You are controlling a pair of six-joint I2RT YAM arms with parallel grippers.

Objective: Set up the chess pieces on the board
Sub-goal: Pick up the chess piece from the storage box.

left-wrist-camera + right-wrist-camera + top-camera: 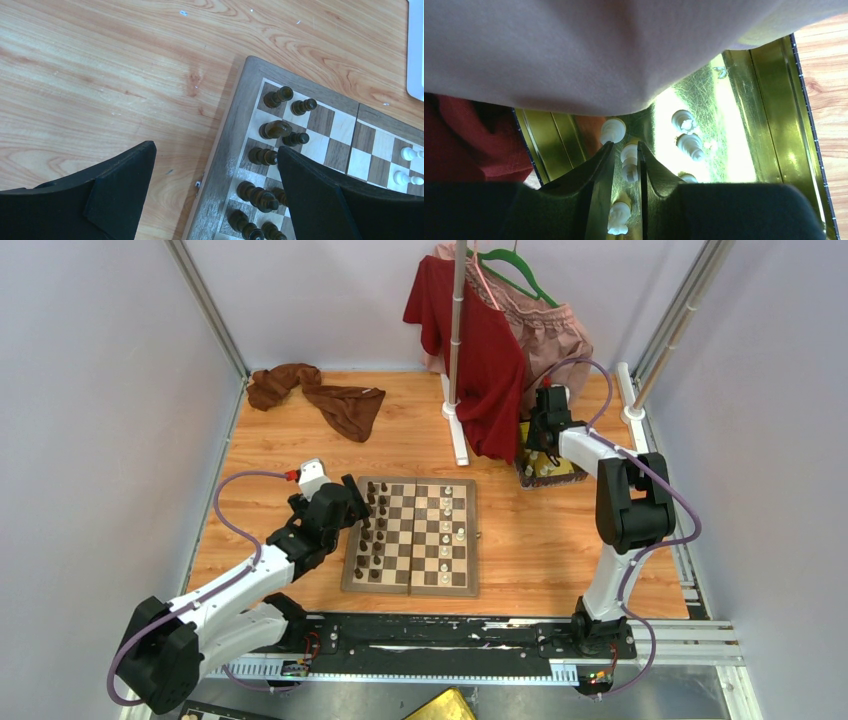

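Claw on the right arm [625, 148] sits low in the gold tray [769, 100]. Its two fingers flank one white piece [629, 161] with only slivers of gap, and whether they are clamped on it cannot be told. Loose white pieces [689, 142] lie just beside it.

Left claw [215, 150] hangs released and empty over the left edge of the board [235, 115], next to the dark pieces [275, 129] ranked there. Several placed white pieces [446, 532] stand on the board's right half.

Hazards:
- A shallow pinch may let the rounded piece squirt out on lift.
- One finger may nudge the piece just outside it.
- The pink garment [574, 45] draped over the tray may snag the wrist.

Tabletop [540, 560] is pale wood grain, walled by lilac panels. A clothes rack [457, 330] and a brown cloth [320, 395] stand at the back.
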